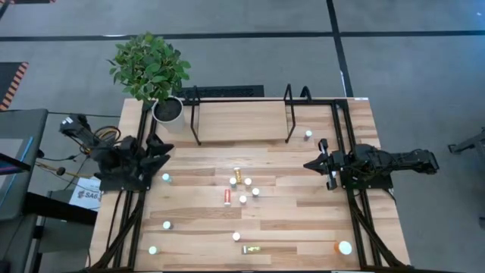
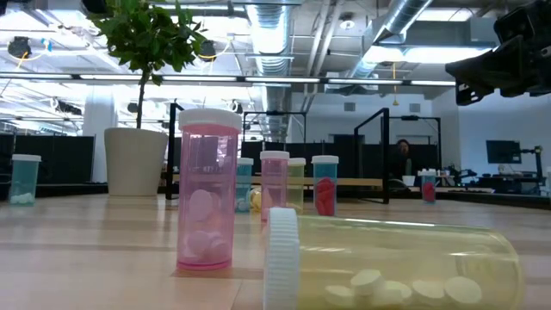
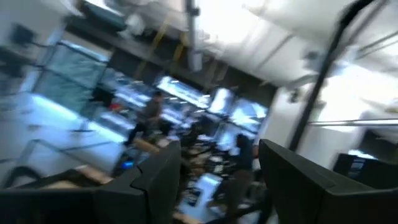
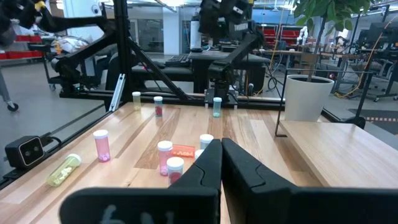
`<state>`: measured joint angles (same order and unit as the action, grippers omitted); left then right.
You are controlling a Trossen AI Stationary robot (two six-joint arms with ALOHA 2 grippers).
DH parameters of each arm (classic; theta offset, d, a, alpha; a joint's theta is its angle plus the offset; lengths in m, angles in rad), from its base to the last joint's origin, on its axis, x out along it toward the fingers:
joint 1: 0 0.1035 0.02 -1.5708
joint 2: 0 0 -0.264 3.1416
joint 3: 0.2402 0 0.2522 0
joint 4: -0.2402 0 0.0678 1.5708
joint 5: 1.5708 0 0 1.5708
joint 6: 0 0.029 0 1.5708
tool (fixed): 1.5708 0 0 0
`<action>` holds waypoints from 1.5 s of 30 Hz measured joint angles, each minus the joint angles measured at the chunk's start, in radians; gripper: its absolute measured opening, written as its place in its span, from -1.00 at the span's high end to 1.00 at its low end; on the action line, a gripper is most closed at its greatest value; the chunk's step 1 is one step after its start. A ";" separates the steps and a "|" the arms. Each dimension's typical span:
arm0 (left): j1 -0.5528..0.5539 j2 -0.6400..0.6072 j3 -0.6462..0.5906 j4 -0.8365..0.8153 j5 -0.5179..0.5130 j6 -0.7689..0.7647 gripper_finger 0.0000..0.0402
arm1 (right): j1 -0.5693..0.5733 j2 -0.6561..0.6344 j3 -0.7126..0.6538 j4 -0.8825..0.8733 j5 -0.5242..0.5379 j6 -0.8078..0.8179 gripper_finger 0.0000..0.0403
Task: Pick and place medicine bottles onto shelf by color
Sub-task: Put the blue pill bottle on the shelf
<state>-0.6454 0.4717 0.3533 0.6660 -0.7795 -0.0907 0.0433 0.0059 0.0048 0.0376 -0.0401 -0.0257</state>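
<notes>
We have not picked a bottle yet. Our left hand [image 1: 161, 159], frame left, is open and empty; our right hand [image 1: 314, 164] is shut, empty. Next we reach a middle bottle [image 1: 226, 197].

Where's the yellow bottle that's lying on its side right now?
In the high view the yellow bottle lies on its side near the table's front edge, about midway across, just below a standing white-capped bottle. It fills the low view's foreground beside a pink bottle.

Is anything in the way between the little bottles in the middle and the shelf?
Nothing visible. The middle cluster of bottles stands on bare table, and only open planks lie between it and the shelf. The potted plant sits off at the shelf's left end.
</notes>
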 joint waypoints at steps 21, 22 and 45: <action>0.222 0.365 0.437 -1.028 0.258 -0.643 -0.02 | 0.000 0.000 0.000 0.000 0.000 0.000 0.87; 0.235 0.392 0.448 -1.059 0.297 -0.674 -0.02 | 0.000 0.000 0.000 0.000 0.000 0.000 0.87; 0.377 0.919 0.723 -1.905 0.651 -0.592 -0.02 | 0.000 0.000 0.000 0.000 0.000 0.000 0.87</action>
<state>-0.2686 1.3910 1.0767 -1.2395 -0.1281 -0.6823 0.0433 0.0061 0.0045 0.0376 -0.0401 -0.0257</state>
